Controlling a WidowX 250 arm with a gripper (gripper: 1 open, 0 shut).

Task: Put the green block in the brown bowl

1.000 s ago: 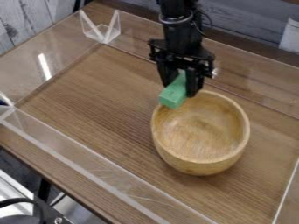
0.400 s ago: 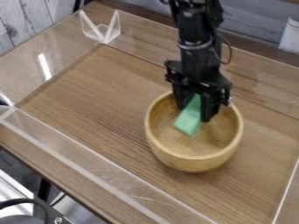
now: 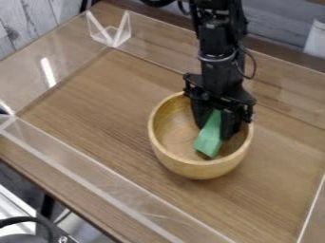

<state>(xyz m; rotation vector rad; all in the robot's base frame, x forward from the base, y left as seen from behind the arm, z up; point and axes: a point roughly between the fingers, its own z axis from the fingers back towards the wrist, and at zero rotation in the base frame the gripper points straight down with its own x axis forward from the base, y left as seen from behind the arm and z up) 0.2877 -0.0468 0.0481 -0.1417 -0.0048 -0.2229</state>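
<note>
Wood-grain tabletop (image 3: 89, 104) inside low clear acrylic walls (image 3: 76, 171) — clear triangular bracket (image 3: 112, 28) at back.

Black jointed arm (image 3: 216, 38), black two-fingered hand (image 3: 221, 121)

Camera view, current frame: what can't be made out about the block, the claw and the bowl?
- Green block: its upper end is hidden between the claw's fingers; whether its lower end touches the bowl floor is unclear.
- Brown bowl: far rim and part of the interior are covered by the claw and arm.
- Arm: cut off by the top edge.
</note>
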